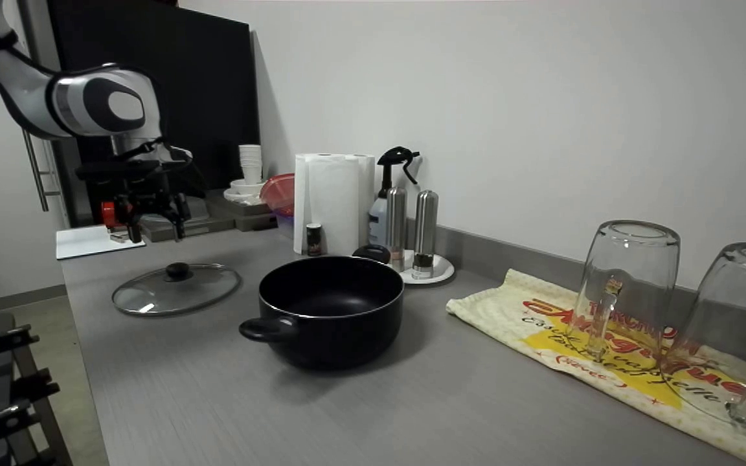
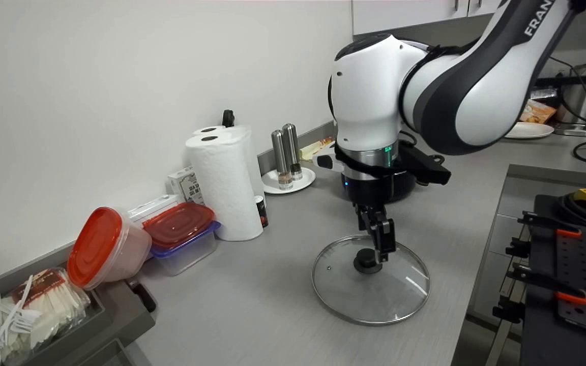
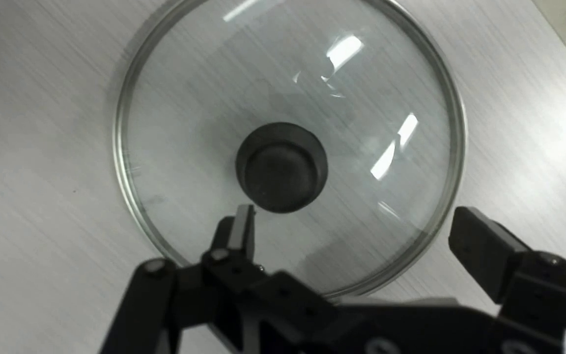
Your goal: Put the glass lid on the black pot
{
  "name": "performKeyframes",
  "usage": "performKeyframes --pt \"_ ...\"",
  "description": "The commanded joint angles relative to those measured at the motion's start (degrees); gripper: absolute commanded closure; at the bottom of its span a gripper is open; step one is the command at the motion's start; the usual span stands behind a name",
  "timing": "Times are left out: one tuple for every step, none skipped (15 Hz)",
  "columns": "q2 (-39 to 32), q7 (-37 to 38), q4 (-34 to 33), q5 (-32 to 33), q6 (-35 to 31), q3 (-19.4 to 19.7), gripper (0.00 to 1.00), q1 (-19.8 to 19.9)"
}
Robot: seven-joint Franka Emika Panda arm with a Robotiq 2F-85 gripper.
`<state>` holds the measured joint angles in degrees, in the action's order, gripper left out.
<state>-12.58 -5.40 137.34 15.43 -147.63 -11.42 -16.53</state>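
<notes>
The glass lid [image 1: 175, 294] lies flat on the grey counter with its black knob up. It also shows in an exterior view [image 2: 374, 295] and fills the middle of the wrist view [image 3: 347, 132]. The black pot [image 1: 334, 333] stands uncovered on the counter. It is mostly hidden behind the gripper in an exterior view [image 2: 402, 187]. My gripper [image 1: 156, 236] is open and empty above the lid, pointing down. In the wrist view the gripper [image 3: 353, 216] has its left finger just below the knob [image 3: 282, 169] and its right finger outside the rim. It also shows from behind [image 2: 376, 251].
Paper towel rolls [image 1: 334, 200], a small dark jar [image 1: 314, 239] and a plate [image 1: 441, 270] with two steel grinders stand by the wall. Two upturned glass mugs [image 1: 629, 291] stand on a cloth [image 1: 515, 310]. Plastic containers [image 2: 186, 254] and a cutlery tray [image 2: 120, 317] are at the wall.
</notes>
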Motion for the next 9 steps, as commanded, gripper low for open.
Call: performKeyframes --pt "-5.34 1.61 -4.93 4.73 -0.50 2.16 0.00 0.33" --pt "-6.33 1.49 -5.82 5.18 -0.37 2.69 0.00 0.47" --pt "-7.31 1.48 -6.60 5.51 -0.34 3.20 0.00 0.58" --pt "-8.16 1.51 -7.33 5.30 -0.25 3.57 0.00 0.76" --pt "-9.03 0.82 -7.87 3.84 0.00 3.34 0.00 1.23" --pt "-9.76 0.87 -8.25 3.71 -0.10 3.49 0.00 1.29" --pt "-10.36 0.81 -8.44 3.57 -0.10 3.49 0.00 1.37" --pt "-10.93 0.80 -8.62 3.52 -0.07 3.53 0.00 1.41" --pt "-11.47 0.70 -8.82 3.36 0.05 3.51 0.00 1.47"
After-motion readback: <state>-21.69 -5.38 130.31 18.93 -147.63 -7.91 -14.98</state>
